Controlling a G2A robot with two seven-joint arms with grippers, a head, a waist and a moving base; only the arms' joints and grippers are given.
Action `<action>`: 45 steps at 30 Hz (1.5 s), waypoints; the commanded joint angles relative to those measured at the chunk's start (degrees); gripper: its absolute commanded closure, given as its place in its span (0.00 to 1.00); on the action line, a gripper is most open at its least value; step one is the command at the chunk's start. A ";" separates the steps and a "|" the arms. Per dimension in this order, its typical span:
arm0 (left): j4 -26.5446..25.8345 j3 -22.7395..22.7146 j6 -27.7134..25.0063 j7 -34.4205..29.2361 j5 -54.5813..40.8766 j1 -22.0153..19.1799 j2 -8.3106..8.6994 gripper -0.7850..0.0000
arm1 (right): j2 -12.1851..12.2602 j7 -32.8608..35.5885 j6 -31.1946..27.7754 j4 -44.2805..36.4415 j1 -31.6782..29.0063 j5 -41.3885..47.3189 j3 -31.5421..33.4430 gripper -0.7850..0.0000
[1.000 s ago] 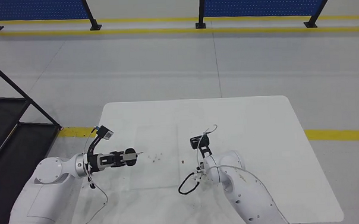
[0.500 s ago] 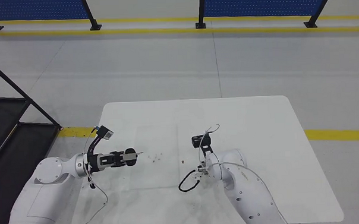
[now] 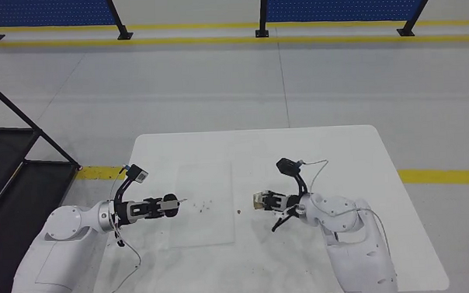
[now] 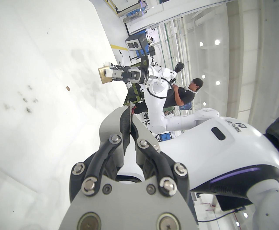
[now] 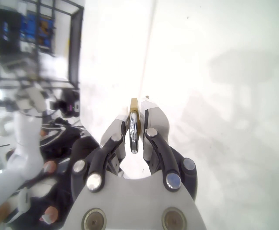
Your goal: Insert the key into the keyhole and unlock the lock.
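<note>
My left gripper (image 3: 171, 203) hovers over the left side of the table, shut on a thin metal key (image 3: 180, 200) whose tip points right. In the left wrist view the key (image 4: 130, 107) shows as a narrow blade pinched between the black pads of the left gripper (image 4: 130, 112). My right gripper (image 3: 261, 200) is shut on a brass padlock (image 3: 256, 199) held above the table's middle, facing the key across a gap. The right wrist view shows the right gripper (image 5: 133, 106) clamping the padlock (image 5: 133, 104) edge-on, its silver shackle toward the wrist. The padlock (image 4: 104, 75) also appears far off in the left wrist view.
A thin clear sheet (image 3: 202, 225) lies on the white table (image 3: 336, 151) between the arms, with small dark specks (image 3: 205, 203) on it. A black rack (image 3: 18, 177) stands off the table's left side.
The right arm has swung up and round with the padlock, from low near the table's front to a downward slant towards the left gripper's side. The left arm has kept still.
</note>
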 commanded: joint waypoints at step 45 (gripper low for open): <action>0.00 0.00 0.00 0.00 0.00 0.00 0.00 1.00 | 1.78 -0.09 -15.69 7.57 -3.97 38.03 6.57 1.00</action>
